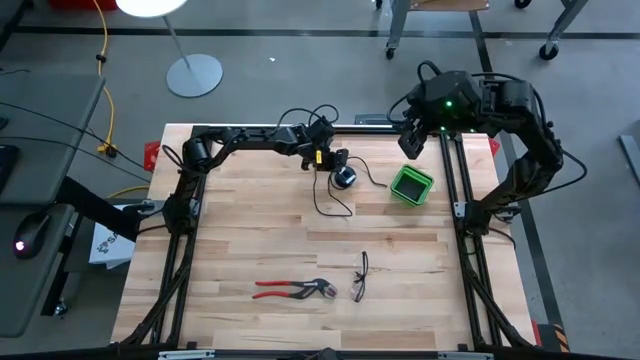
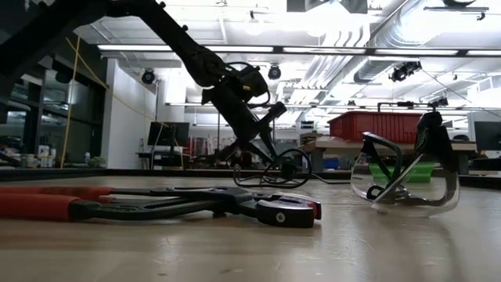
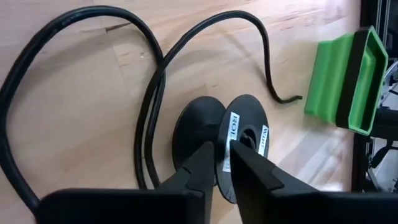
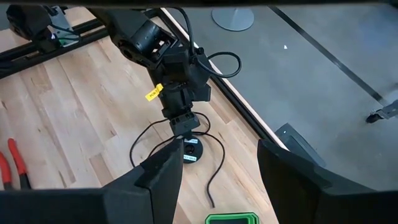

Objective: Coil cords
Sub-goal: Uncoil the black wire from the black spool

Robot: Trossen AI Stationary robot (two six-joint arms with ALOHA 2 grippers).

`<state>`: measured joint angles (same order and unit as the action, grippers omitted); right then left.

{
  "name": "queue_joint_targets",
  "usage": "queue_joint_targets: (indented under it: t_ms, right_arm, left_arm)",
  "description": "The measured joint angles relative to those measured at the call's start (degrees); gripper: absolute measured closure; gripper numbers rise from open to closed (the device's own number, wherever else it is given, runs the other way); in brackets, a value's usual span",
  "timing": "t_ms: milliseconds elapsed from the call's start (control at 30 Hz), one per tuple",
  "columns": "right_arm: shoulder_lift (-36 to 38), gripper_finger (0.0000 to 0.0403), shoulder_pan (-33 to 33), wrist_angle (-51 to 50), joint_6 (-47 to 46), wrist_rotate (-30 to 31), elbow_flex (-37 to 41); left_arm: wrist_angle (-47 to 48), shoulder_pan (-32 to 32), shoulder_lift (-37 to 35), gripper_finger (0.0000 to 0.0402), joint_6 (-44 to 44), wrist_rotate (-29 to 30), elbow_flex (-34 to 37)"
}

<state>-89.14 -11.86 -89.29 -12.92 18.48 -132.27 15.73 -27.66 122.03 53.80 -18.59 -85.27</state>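
High view, my left tool (image 1: 338, 163): reached across the far part of the table (image 1: 300, 240), down on the reel (image 1: 344, 177).
High view, cord (image 1: 335, 205): its loose black loops lie on the pale wood planks just nearer than my left tool; one end runs toward the green bin (image 1: 411, 184) beside it.
High view, my right tool (image 1: 412, 140): parked above the far right edge, well apart from the reel, just beyond the green bin.
High view, table: red-handled pliers (image 1: 292, 289) and safety glasses (image 1: 360, 276) lie on the near part, far from both tools.
High view, room: grey floor all round, a round lamp base (image 1: 194, 74) and a yellow floor cable (image 1: 104, 90) beyond the left corner.
Low view, table: pliers (image 2: 156, 205) and glasses (image 2: 403, 176) stand large in front; my left tool (image 2: 270, 157) comes down behind them onto the cord loops (image 2: 270, 176).
Low view, room: a workshop with ceiling strip lights and a red crate (image 2: 376, 125) on a bench behind.
Left wrist view, my left tool (image 3: 225, 163): its fingers (image 3: 199, 158) are pinched on one flange of the reel (image 3: 239, 134), which stands on edge on the wood; cord (image 3: 149, 93) curls beyond it, green bin (image 3: 348, 81) farther on.
Right wrist view, my right tool (image 4: 217, 165): fingers (image 4: 163, 171) part open, holding nothing; the reel (image 4: 190, 150) and my left tool (image 4: 184, 122) are far ahead on the wood.
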Motion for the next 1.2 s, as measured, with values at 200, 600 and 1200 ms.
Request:
queue_joint_targets:
  t_ms: [200, 600, 1200]
  right_arm:
    - [0.00, 0.0204, 0.00, 0.52, 0.75, 0.00, 0.00]
    - [0.00, 0.0204, 0.00, 2.06, 1.41, 0.00, 0.00]
    - [0.00, 0.0204, -0.02, 3.86, 1.12, 0.31, 0.00]
  left_arm:
    - [-0.12, 0.02, 0.00, 0.0296, 0.07, 0.02, 0.00]
    - [-0.13, 0.02, 0.01, 0.0221, 0.76, -0.48, 0.02]
    - [0.22, -0.49, -0.72, 0.0224, -0.08, -2.46, 0.04]
